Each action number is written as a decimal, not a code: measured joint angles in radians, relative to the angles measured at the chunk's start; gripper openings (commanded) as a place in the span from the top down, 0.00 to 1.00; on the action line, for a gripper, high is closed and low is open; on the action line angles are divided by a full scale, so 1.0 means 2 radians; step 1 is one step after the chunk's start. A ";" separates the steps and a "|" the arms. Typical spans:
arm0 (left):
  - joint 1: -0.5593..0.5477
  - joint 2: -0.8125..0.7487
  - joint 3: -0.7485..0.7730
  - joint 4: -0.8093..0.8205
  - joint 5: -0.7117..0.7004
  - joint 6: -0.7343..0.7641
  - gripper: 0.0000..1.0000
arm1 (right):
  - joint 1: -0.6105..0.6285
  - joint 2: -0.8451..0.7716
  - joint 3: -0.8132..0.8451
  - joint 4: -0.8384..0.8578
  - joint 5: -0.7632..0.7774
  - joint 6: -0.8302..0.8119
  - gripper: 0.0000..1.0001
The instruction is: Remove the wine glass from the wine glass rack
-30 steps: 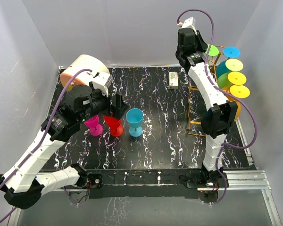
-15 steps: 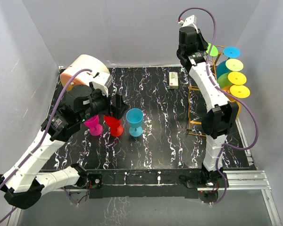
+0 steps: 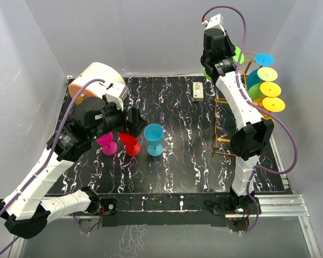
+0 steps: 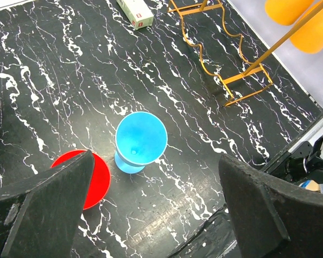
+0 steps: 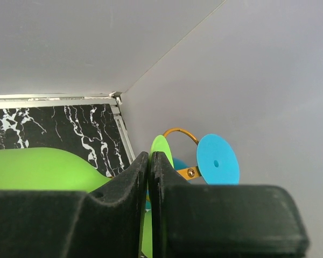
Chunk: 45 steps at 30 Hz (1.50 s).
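Overhead, the right gripper (image 3: 222, 62) clamps its fingers (image 5: 130, 189) between bowl and foot of the green wine glass (image 5: 43, 169), evidently on its stem, beside the wine glass rack (image 3: 222, 140), positioned to draw it clear. The left gripper (image 4: 156, 158) hangs spread-fingered above the red glass (image 4: 98, 177) on the bench (image 4: 70, 80).

A cream-and-orange drum (image 3: 94, 78) and a small white box (image 3: 199, 91) lie well apart on the table (image 3: 183, 161).

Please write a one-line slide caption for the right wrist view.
Right fingers shut on the green wine glass at the rack, beside a blue foot.
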 measured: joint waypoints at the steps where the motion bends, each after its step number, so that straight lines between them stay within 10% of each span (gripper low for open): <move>1: 0.000 0.000 0.000 -0.001 0.001 -0.001 0.01 | 0.001 0.000 0.002 0.000 -0.001 0.001 0.95; 19: 0.000 0.000 0.022 0.007 0.008 -0.056 0.01 | 0.023 -0.043 0.052 -0.094 -0.146 0.165 1.00; 35: 0.000 -0.060 0.026 0.093 0.002 -0.239 0.07 | 0.026 -0.368 -0.270 0.068 -0.517 0.438 1.00; 45: 0.000 -0.012 0.027 0.124 0.040 -0.303 0.36 | 0.026 -0.398 -0.371 0.124 -0.618 0.533 1.00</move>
